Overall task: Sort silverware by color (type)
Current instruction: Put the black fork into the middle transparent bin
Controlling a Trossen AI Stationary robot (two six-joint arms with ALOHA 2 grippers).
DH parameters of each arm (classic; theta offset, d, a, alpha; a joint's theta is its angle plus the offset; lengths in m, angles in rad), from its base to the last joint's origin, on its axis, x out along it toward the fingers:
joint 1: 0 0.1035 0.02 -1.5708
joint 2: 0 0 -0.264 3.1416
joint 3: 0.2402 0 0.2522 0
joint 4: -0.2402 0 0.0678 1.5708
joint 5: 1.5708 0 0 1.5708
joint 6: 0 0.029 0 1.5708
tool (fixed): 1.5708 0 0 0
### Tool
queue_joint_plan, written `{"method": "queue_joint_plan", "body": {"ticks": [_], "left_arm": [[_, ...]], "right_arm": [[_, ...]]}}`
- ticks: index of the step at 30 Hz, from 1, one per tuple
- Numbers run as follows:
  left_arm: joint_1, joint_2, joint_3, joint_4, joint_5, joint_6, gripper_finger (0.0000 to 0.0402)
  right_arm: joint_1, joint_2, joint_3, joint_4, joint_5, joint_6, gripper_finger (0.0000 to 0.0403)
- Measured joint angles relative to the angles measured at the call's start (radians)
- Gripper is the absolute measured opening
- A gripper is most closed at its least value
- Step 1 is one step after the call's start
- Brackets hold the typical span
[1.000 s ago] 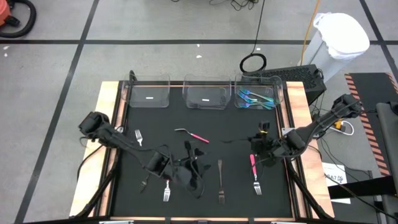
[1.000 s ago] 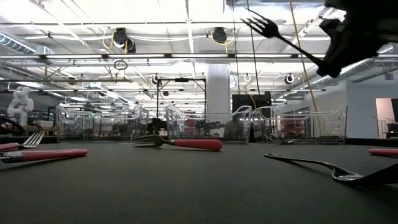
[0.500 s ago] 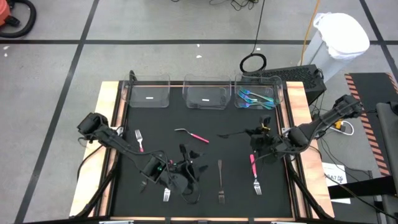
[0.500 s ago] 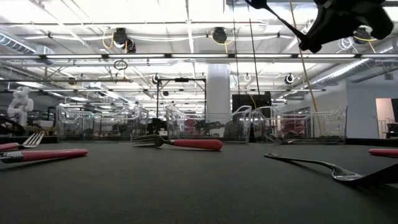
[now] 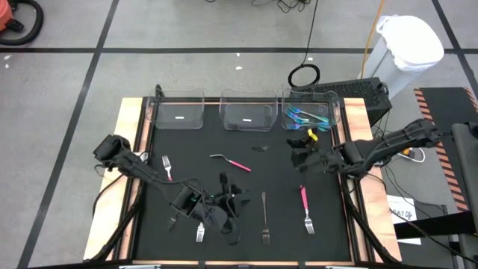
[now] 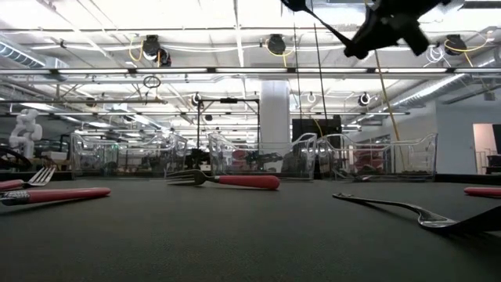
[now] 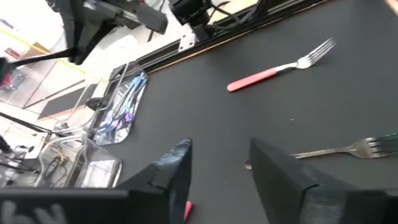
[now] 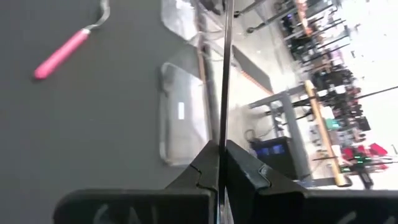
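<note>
- The right gripper is seen pressed together on a black fork, held in the air in front of the right-hand bin; in the right wrist view the slim handle is pinched between the two dark fingers.
- In the low view that fork's handle is shown raised high above the mat, its head cut off by the picture's upper edge.
- The left gripper is held low over the near middle of the black mat; in the left wrist view its fingers are shown parted, with nothing between them.
- White labels are seen inside the left bin and the middle bin; no writing can be read on them.
- Teal-handled pieces are lying in the right bin.
- On the mat are seen two pink-handled forks, a silver fork and another fork by the left arm.
- The low view shows the room behind the bins.
</note>
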Motion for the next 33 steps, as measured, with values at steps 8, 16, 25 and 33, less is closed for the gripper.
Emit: {"method": "queue_joint_plan", "body": {"ticks": [8, 16, 25, 33], "left_arm": [[0.054, 0.000, -0.042, 0.108, 0.171, 0.090, 0.0101], [0.135, -0.107, -0.310, 0.410, 0.208, 0.121, 0.0082], [0.208, -0.278, -0.594, 0.719, 0.289, 0.108, 0.0081], [0.227, -0.297, -0.640, 0.720, 0.285, -0.045, 0.0081]], "right_arm": [[-0.153, 0.000, 0.000, 0.165, -0.009, -0.211, 0.0008], [-0.281, 0.001, 0.000, 0.236, -0.133, -0.321, 0.0008], [-0.394, 0.064, 0.000, 0.407, -0.167, -0.501, 0.0008], [-0.488, 0.242, 0.104, 0.419, -0.166, -0.571, 0.0009]]}}
